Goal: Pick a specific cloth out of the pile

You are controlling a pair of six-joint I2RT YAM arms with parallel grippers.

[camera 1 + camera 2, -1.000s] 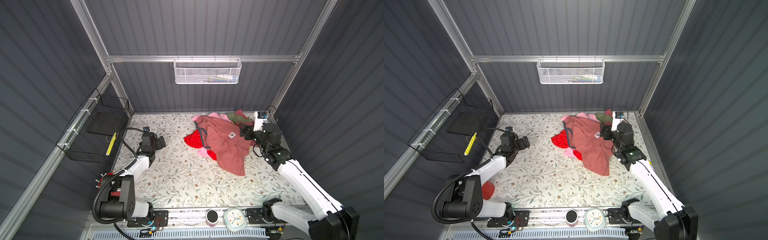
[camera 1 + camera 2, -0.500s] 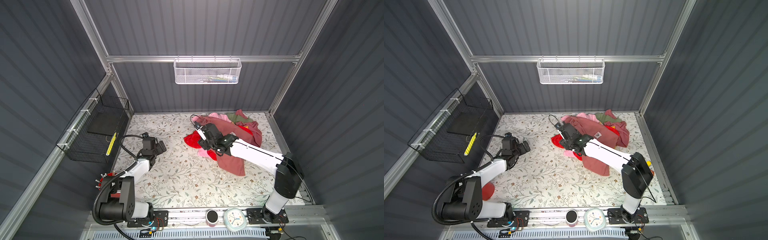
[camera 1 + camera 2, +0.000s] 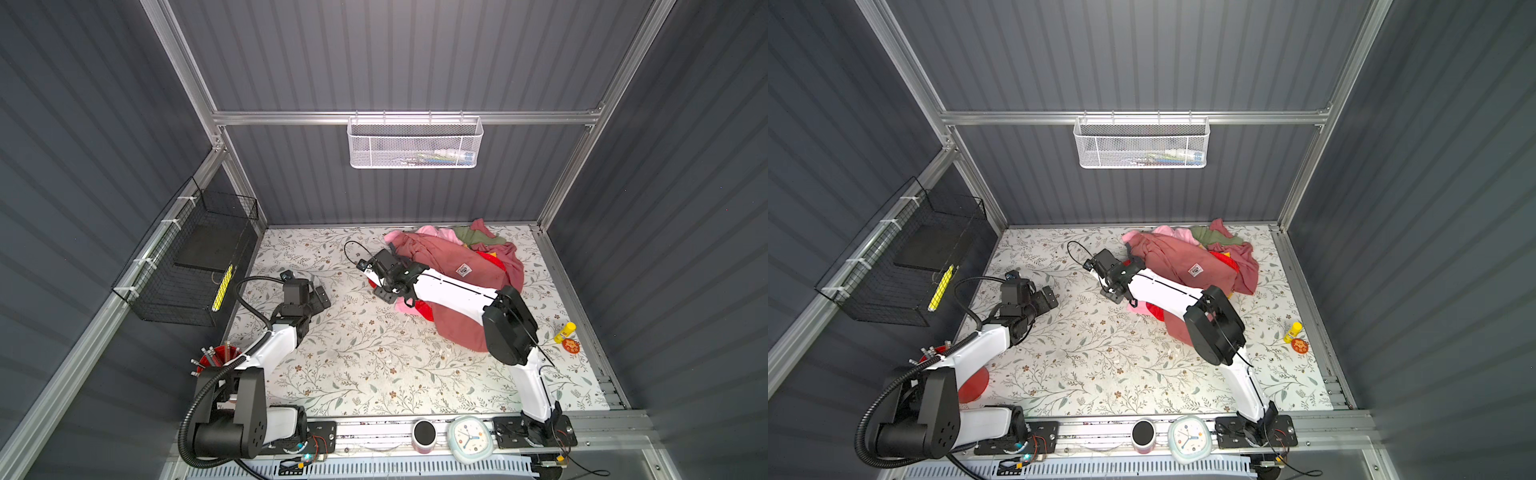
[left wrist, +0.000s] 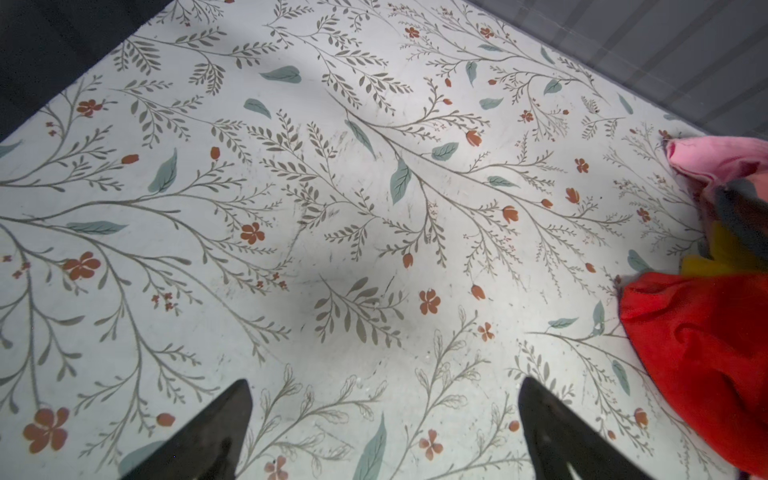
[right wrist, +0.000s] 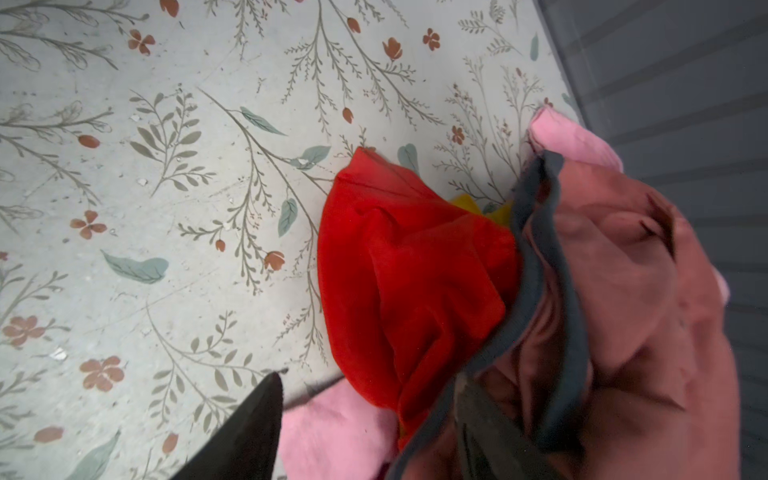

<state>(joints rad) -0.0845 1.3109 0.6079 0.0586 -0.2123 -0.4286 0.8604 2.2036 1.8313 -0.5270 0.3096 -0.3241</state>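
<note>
- The cloth (image 5: 407, 270) I'm after, the scarlet one, sits on the side of the pile (image 3: 478, 239) facing the left arm. One lobe spills onto the floral table (image 3: 353, 353), and the rest is tucked under the dusty-rose shirt (image 5: 623, 270).
- It looks thin, floppy and a bit shiny. I reckon it weighs next to nothing, but it could slide through the pads and drag along whatever lies on it.
- Best bite imo is the exposed bunched fold out on the table, clear of the shirt's dark collar (image 5: 536, 249) and the pink garment (image 5: 332, 436) just beside it.
- The right gripper (image 5: 370, 376) sits at that edge, jaws apart with red fabric between them. Nothing's pinched as far as I can see. One finger looks close to the collar, so it might grab both.
- The left gripper (image 4: 384, 382) hangs spread wide over bare table, holding nothing.
</note>
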